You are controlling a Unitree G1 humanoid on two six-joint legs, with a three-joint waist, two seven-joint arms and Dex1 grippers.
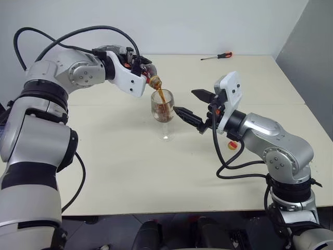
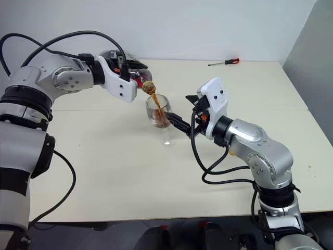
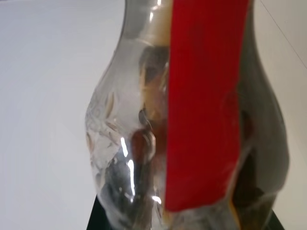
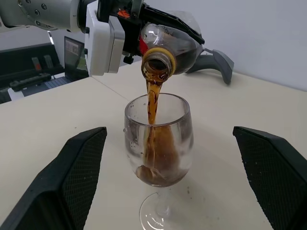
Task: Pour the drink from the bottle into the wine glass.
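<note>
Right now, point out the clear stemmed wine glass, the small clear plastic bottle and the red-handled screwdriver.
clear stemmed wine glass (image 4: 158, 143), right wrist view, on its bowl.
small clear plastic bottle (image 4: 178, 46), right wrist view, on its tilted body.
red-handled screwdriver (image 1: 225, 54), left eye view, on its handle.

Robotics lab or test bench setting. Evidence: a plain cream rectangular table against a bare white wall, with a grey partition panel at 2 o'clock. A red-handled screwdriver lies at 1 o'clock on the far table edge; dark equipment cases stand to the left of the table.
</note>
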